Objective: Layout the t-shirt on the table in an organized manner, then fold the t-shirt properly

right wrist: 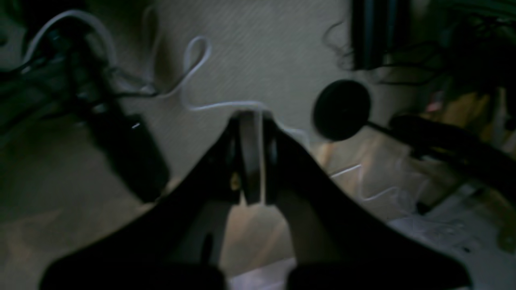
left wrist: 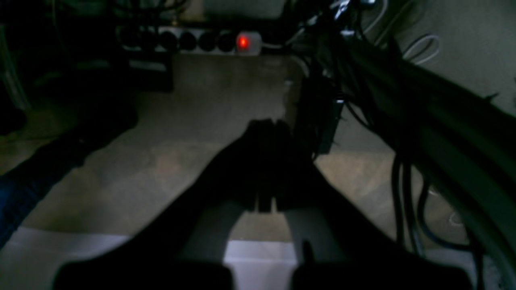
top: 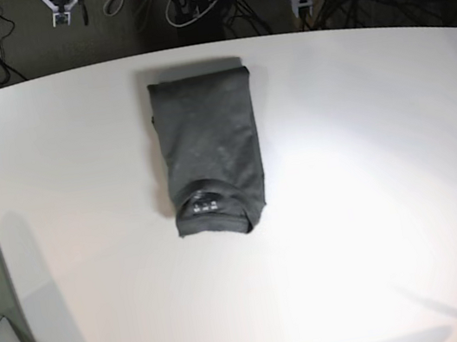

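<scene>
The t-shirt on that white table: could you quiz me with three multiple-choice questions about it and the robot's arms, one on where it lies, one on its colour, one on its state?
1. Where does the t-shirt lie on the table?
A. toward the far edge, left of centre in the base view
B. at the near right corner
C. hanging off the left side

2. What colour is the t-shirt?
A. bright red
B. dark charcoal grey
C. white with stripes

3. In what state is the t-shirt?
A. spread out flat with sleeves showing
B. crumpled in a heap
C. folded into a narrow rectangle

Answers:
1 A: it sits near the far edge, left of the middle.
2 B: the cloth is uniformly dark grey.
3 C: it forms a tidy oblong with no sleeves sticking out. Neither end effector touches it; the left end effector and the right end effector are shut, away from the tabletop.
</scene>
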Controlling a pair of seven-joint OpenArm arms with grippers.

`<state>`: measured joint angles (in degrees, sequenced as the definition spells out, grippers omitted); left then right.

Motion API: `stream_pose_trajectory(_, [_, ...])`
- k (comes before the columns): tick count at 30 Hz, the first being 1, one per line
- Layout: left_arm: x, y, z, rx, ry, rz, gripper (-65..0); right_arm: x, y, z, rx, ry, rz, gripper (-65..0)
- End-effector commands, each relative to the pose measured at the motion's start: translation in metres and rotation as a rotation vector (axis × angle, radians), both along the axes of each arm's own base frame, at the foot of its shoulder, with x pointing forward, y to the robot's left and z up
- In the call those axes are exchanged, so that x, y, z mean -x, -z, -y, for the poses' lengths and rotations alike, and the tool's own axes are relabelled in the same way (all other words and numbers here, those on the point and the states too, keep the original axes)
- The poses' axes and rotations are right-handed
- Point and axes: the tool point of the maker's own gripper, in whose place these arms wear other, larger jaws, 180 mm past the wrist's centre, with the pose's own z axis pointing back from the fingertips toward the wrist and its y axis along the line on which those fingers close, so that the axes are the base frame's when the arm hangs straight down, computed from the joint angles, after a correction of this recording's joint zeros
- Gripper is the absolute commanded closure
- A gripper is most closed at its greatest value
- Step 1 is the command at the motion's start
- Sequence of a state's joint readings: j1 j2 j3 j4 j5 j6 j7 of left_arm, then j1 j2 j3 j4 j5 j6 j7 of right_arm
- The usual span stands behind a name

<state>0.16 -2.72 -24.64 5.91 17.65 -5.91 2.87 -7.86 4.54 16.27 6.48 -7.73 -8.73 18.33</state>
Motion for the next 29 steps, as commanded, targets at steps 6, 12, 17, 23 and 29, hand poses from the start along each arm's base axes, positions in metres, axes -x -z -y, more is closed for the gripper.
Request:
stream_pose_trajectory(6, [0.002, 0.000, -0.001, -0.041, -0.013, 0.030, -0.3, -0.014, 0.000, -0.003, 0.001, 0.005, 0.031, 0.0])
stream_pose_trajectory(12, [0.005, 0.000, -0.005, -0.048, -0.015, 0.027, -0.4, -0.014, 0.004, -0.029, -0.056, -0.017, 0.032, 0.0])
stream_pose_trajectory(17, [0.006, 0.000, -0.006, -0.049, -0.015, 0.019, -0.4, -0.016, 0.006, -0.047, -0.087, -0.107, 0.020, 0.0])
stream_pose_trajectory(23, [0.006, 0.000, -0.006, -0.047, -0.014, -0.002, -0.4, -0.015, 0.006, -0.047, -0.086, -0.121, 0.019, 0.0])
stream_pose_trajectory(29, [0.008, 0.001, 0.000, -0.037, -0.017, -0.005, -0.4, -0.020, 0.003, -0.023, -0.049, -0.178, 0.016, 0.0])
